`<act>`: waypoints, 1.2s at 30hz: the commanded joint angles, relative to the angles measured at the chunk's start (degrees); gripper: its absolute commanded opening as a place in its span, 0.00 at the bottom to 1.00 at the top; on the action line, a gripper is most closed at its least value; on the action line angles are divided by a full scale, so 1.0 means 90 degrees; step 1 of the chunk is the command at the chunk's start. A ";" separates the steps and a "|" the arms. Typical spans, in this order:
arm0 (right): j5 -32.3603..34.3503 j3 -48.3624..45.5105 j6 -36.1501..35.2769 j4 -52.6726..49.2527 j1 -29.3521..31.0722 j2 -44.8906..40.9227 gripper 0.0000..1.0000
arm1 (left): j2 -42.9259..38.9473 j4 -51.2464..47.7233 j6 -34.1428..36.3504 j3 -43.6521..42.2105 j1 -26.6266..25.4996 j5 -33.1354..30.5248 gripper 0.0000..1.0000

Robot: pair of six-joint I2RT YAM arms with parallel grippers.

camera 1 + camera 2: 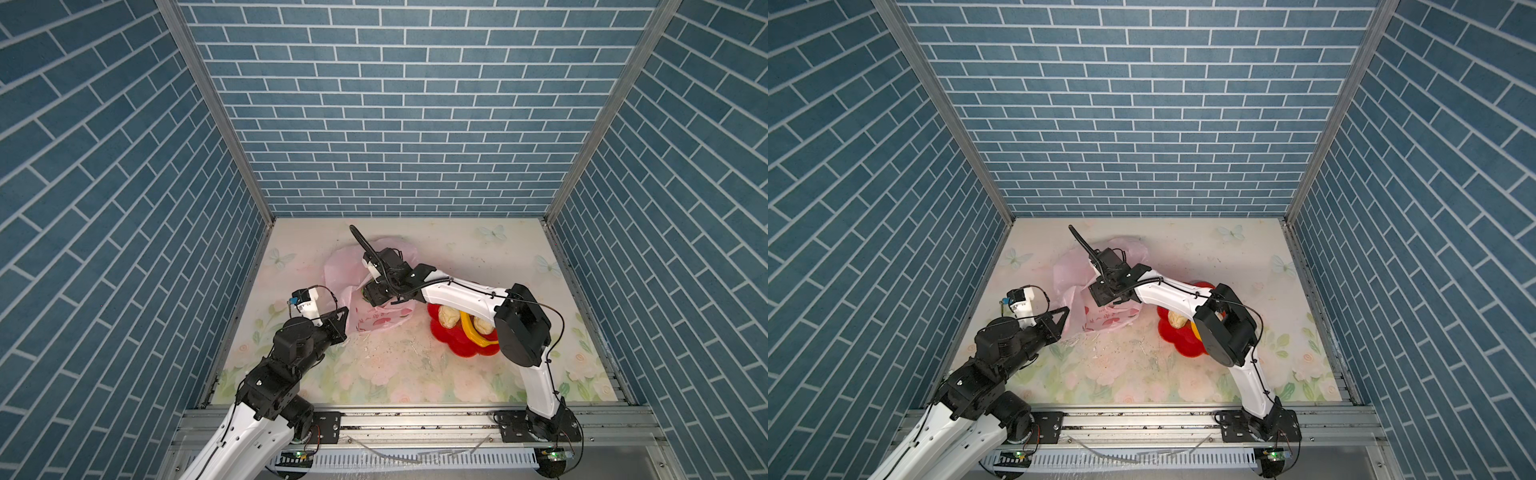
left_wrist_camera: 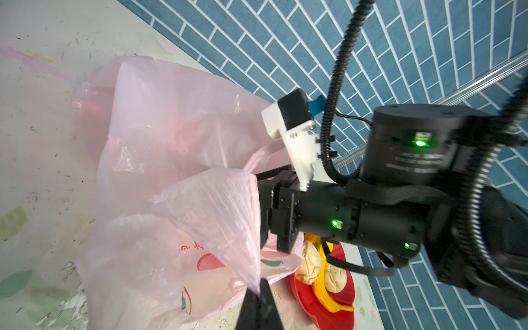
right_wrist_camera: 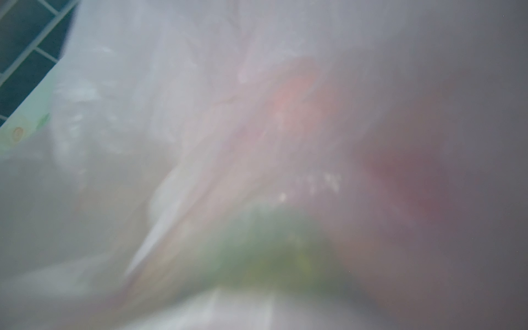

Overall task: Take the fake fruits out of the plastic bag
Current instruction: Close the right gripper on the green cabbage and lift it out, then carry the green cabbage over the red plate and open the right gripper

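Note:
The pale-pink plastic bag (image 1: 345, 270) (image 1: 1071, 270) (image 2: 160, 160) lies at the back left of the table. My left gripper (image 1: 347, 309) (image 1: 1068, 309) (image 2: 260, 291) is shut on a pinched edge of the bag and holds it up. My right gripper (image 1: 370, 296) reaches into the bag's mouth, its fingers hidden by plastic. The right wrist view is blurred by bag film (image 3: 200, 85), with a green fruit (image 3: 274, 251) close in front and a reddish patch beside it. Two cream fruits (image 1: 449, 318) (image 1: 484, 324) and a yellow banana (image 1: 473, 330) (image 2: 325, 297) lie in the red dish (image 1: 457, 349).
The red flower-shaped dish (image 1: 1183, 345) (image 2: 314, 308) stands right of the bag, partly under my right arm's elbow (image 1: 519, 328). Blue brick walls close in the floral table (image 1: 395, 374) on three sides. A metal rail (image 1: 415, 419) runs along the front edge.

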 commanded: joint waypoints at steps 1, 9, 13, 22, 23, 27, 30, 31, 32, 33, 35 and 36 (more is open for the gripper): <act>-0.0027 -0.0439 0.0071 -0.0269 0.0170 -0.0545 0.58 | 0.0113 0.0269 0.0152 0.0000 0.0000 -0.0013 0.00; 0.0181 -0.1385 0.0517 -0.0616 0.0347 -0.1761 0.56 | 0.0139 0.0365 0.0180 0.0006 -0.0002 0.0010 0.00; 0.0474 -0.1834 0.0870 -0.0989 0.0360 -0.2438 0.55 | 0.0129 0.0360 0.0205 0.0013 -0.0002 0.0052 0.00; 0.1566 -0.2638 0.1753 -0.2301 0.0330 -0.3773 0.54 | 0.0304 0.0567 0.0188 -0.0036 -0.0007 0.0293 0.00; 0.1646 -0.2732 0.1873 -0.2438 0.0302 -0.3867 0.54 | 0.0319 0.0592 0.0186 -0.0050 0.0007 0.0317 0.00; 0.1832 -0.3183 0.2406 -0.2802 0.0196 -0.4244 0.54 | 0.0358 0.0621 0.0187 -0.0035 0.0008 0.0367 0.00; 0.1933 -0.3535 0.2840 -0.3031 0.0112 -0.4542 0.54 | 0.0368 0.0604 0.0204 -0.0017 0.0001 0.0377 0.00; 0.1955 -0.3652 0.2986 -0.3111 0.0087 -0.4640 0.54 | 0.0368 0.0604 0.0205 -0.0009 0.0008 0.0377 0.00; 0.1956 -0.3775 0.3119 -0.3182 0.0056 -0.4741 0.54 | 0.0368 0.0607 0.0205 -0.0014 0.0002 0.0375 0.00; 0.1974 -0.3867 0.3204 -0.3236 0.0030 -0.4818 0.54 | 0.0368 0.0611 0.0200 -0.0012 0.0003 0.0377 0.00; 0.1992 -0.4109 0.3402 -0.3304 -0.0019 -0.4978 0.54 | 0.0404 0.0628 0.0188 -0.0020 0.0009 0.0386 0.00; 0.1992 -0.4190 0.3465 -0.3309 -0.0047 -0.5026 0.54 | 0.0423 0.0640 0.0189 -0.0020 0.0009 0.0391 0.00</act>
